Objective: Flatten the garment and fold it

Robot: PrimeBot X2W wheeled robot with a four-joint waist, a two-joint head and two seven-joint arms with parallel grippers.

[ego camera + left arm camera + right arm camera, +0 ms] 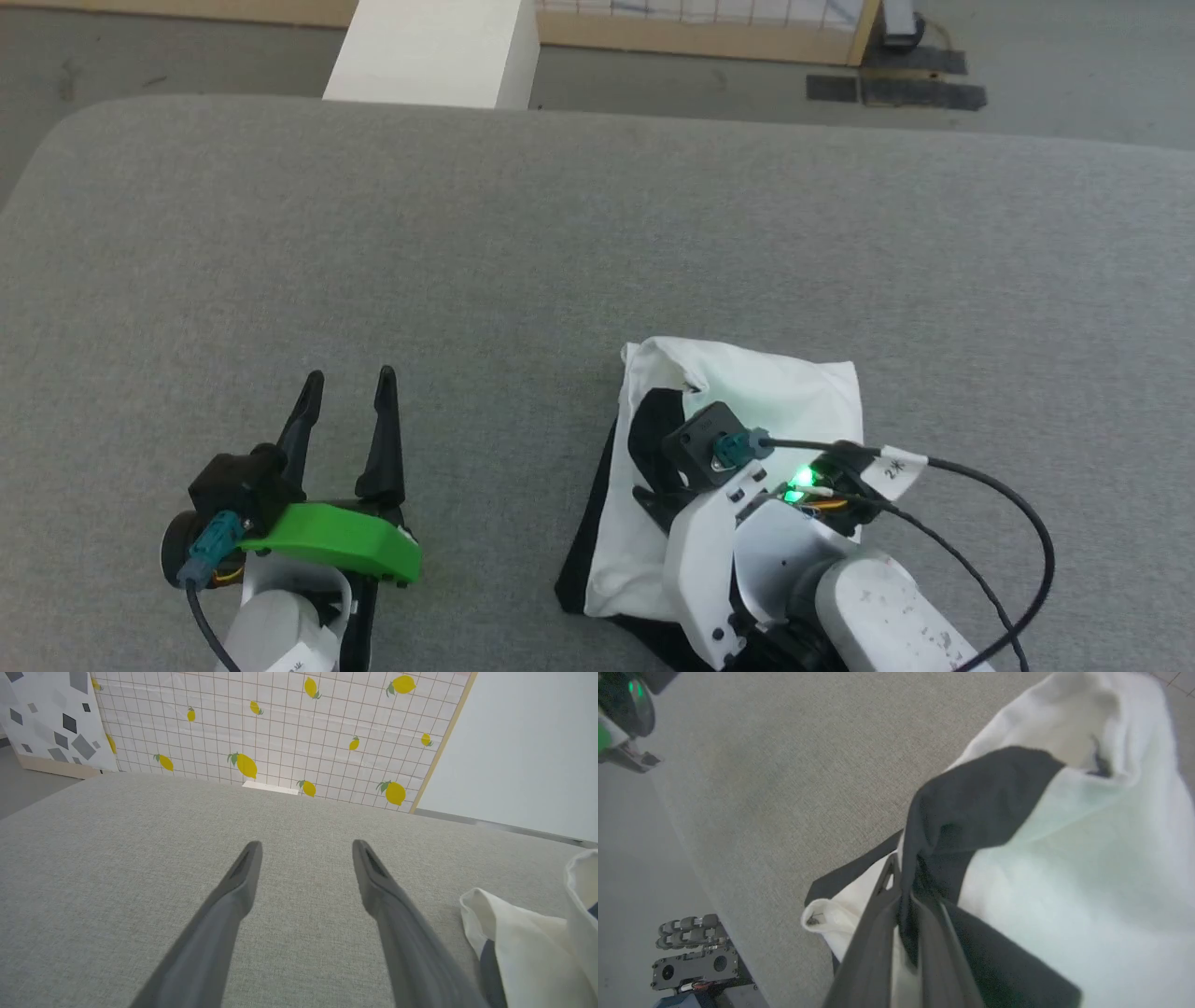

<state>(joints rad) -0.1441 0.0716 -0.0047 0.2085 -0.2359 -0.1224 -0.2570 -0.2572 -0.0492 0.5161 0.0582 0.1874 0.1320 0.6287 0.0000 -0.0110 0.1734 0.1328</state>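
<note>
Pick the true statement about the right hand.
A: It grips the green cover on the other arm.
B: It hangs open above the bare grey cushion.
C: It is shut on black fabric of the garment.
C: in the right wrist view the right hand has its two fingers pinched together on a black fold of the garment.

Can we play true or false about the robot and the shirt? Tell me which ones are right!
1. The left gripper is open and empty. True.
2. The right gripper is open too. False: it is shut on black cloth of the garment.
3. The garment lies spread out flat. False: it is folded up in a compact packet.
4. The garment rests on a grey padded surface. True.
</note>
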